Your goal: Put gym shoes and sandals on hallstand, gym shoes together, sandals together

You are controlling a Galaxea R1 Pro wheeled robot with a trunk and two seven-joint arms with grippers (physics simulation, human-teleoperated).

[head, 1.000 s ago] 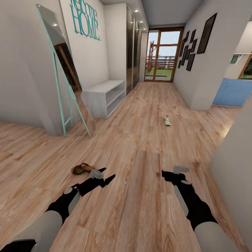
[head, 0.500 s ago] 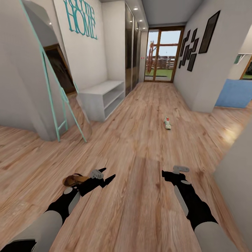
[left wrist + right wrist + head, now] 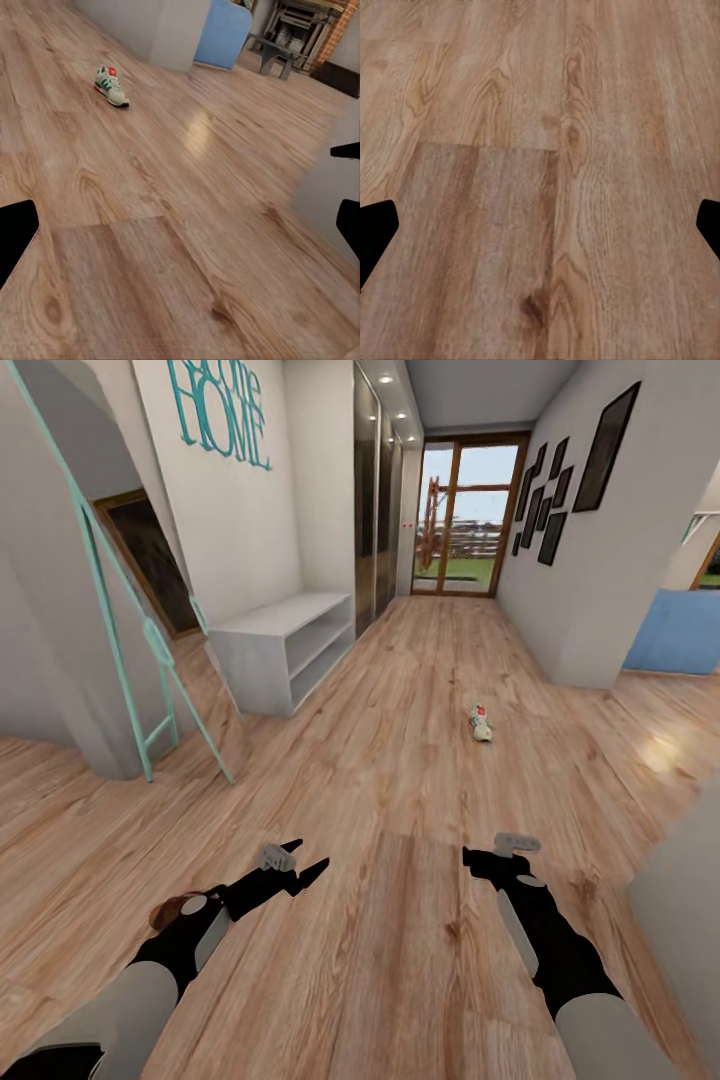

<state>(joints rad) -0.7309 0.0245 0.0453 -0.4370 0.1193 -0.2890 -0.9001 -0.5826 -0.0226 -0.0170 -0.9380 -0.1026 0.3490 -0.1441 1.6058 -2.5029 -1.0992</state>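
Bright, even rendered light, ceiling spots (image 3: 386, 379) glowing, floor (image 3: 400, 780) glare (soft), wide-angle stretching at edges.

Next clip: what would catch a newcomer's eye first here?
A lone gym shoe lies on the corridor floor ahead, toward the right. A white open-shelved bench stands against the left wall beyond a teal-framed mirror. A brown sandal peeks out beside the left arm.

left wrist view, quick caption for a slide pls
One gym shoe lies alone on the corridor floor, seen between the open left end effector's fingertips.
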